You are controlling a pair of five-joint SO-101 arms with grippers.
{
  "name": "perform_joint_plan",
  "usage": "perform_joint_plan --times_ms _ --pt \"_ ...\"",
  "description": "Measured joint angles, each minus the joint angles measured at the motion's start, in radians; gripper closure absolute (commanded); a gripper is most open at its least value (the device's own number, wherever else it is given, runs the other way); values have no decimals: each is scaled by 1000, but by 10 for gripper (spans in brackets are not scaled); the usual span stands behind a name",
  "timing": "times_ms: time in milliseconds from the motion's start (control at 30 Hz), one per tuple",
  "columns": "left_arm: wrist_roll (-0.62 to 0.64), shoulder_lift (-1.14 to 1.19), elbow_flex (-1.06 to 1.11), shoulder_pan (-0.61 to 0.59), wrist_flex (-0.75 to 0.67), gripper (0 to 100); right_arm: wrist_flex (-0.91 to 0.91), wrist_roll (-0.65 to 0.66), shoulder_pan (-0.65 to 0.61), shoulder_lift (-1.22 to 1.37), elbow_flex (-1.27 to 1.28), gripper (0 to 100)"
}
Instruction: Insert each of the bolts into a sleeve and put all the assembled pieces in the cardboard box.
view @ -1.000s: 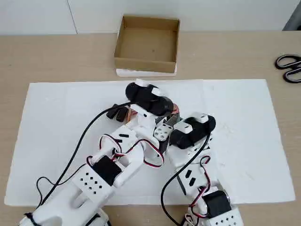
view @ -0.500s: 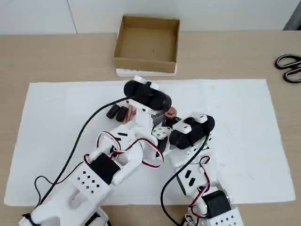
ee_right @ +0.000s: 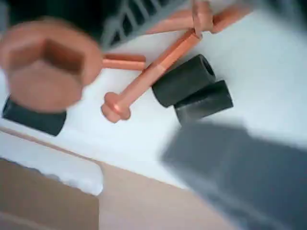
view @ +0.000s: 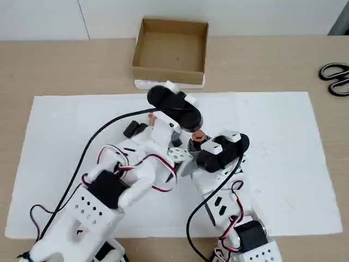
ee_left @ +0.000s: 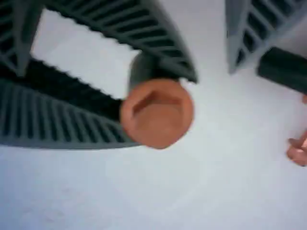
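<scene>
Note right gripper (view: 196, 143) clamped on sleeve (ee_left: 139, 66), bolt (ee_left: 157, 112) head up (seating depth hidden). Hold vertical, lift clear of left arm (view: 136, 174), then swing to cardboard box (view: 169, 75).

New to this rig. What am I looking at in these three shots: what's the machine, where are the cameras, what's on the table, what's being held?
Two small white robot arms sit side by side at a table: the left arm and the right arm. The wide picture comes from a fixed camera looking down. The two close-ups come from a camera on each arm's wrist. A white foam sheet covers most of the table. On it lie loose orange bolts and black sleeves. Beyond the sheet stands an open cardboard box, and scissors lie near the table's edge. As far as I can tell, the right arm's jaws are shut on a sleeve with a bolt in it, its head facing the left wrist camera.
</scene>
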Motion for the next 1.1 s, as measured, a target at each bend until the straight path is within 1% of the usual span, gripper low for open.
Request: perform_joint_plan --times_ms 100,200,467,600,700,800,900,1000,1100 --pt "-61 0 -14 -35 37 743 0 0 -2 0 0 995" --pt "-106 0 -52 -100 87 743 0 0 17 0 0 995" --pt "-115 0 -164 -252 184 743 0 0 32 0 0 995" --pt "-107 0 -215 -385 216 744 0 0 106 0 0 996" --pt "-83 0 -247 -503 272 744 21 0 180 0 -29 996" --pt "-75 0 -253 -605 336 744 66 61 199 18 -152 996" --pt "-75 0 -253 -690 394 744 75 109 213 118 -321 996" --pt "-75 0 -253 -764 427 744 98 121 209 310 -526 996" --pt "-75 0 -253 -819 440 744 103 121 210 568 -764 996"
